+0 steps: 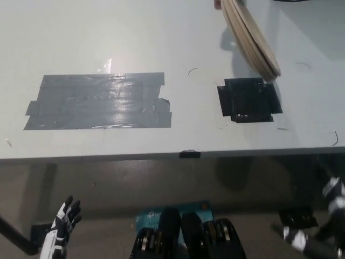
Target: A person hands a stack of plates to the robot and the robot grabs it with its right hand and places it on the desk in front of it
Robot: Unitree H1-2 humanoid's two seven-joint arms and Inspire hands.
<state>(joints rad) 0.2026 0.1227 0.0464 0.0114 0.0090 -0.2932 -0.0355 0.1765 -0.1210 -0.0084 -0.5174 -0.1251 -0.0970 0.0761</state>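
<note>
Plates point(252, 38) hang tilted over the tabletop point(161, 43), not yet taken; my right hand point(333, 197) moves low, its opening unclear, and my left hand point(64, 221) rests low, fingers spread, empty.

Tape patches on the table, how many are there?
3. A big grey patch is at the left, a black square patch is at the right, and a tiny black bit sits at the near edge of the table.
</note>
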